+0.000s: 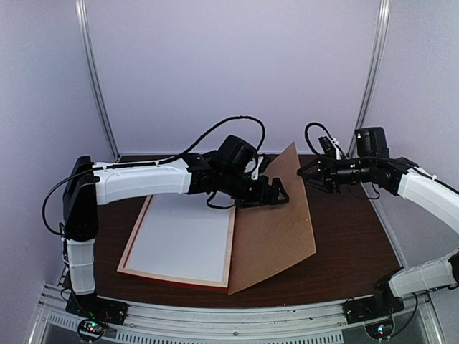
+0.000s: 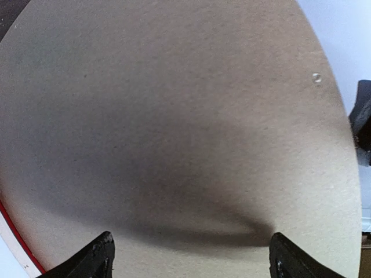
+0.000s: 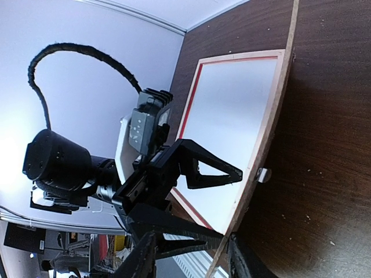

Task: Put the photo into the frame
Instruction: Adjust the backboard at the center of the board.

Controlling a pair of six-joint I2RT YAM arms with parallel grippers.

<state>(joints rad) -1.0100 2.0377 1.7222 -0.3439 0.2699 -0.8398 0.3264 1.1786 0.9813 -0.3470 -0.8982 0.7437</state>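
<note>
The frame [image 1: 135, 235] lies flat at centre-left, pale wood side up, red along its outer edge, also seen in the right wrist view [image 3: 237, 56]. A white sheet [image 1: 183, 240] fills it, and I cannot tell what it is. The photo's printed side shows in no view. A brown backing board [image 1: 276, 229] stands tilted beside the frame's right rail. My left gripper [image 1: 278, 193] is open, its fingertips close against the board's face [image 2: 185, 116]. My right gripper [image 1: 303, 175] is open astride the board's far edge [image 3: 255, 174], one finger [image 3: 237, 260] touching its back.
The dark wooden table [image 1: 351, 236] ends at an aluminium rail [image 1: 229, 315] in front. White walls and metal poles [image 1: 97, 79] close in the back and sides. A black cable [image 1: 215, 130] loops above the left arm. A small metal tab [image 3: 264, 174] sits on the board's back.
</note>
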